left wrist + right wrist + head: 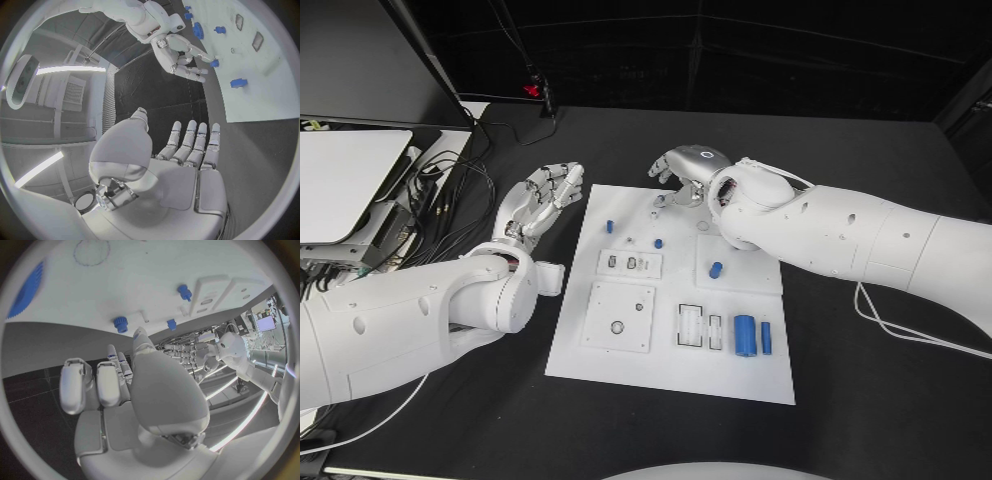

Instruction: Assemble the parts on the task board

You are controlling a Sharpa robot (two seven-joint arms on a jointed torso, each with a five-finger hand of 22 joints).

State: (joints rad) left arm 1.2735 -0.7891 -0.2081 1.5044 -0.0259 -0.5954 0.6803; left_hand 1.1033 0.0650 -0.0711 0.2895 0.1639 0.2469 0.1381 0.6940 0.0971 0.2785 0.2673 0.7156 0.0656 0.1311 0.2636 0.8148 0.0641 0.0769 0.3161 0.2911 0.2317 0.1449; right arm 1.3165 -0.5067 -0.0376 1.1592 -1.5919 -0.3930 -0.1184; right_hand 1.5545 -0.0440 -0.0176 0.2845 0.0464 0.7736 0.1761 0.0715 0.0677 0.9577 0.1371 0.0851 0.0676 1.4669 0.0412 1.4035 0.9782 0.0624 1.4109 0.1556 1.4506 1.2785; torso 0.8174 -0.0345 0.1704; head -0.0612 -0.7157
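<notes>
Even overhead light falls on the white board (675, 350), which is bright against the dark counter (877, 400); shadows are soft. The wrist views bend straight edges and darken at the rim, with strip lights glaring.

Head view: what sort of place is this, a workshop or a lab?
Probably a robotics lab or test bench. A white task board with small blue parts lies on a black table, and loose cables run beside a monitor.

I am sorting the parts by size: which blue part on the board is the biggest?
The long blue cylinder lying at the near right of the task board; the other blue parts are a thinner cylinder, a gear and small pegs.
</notes>
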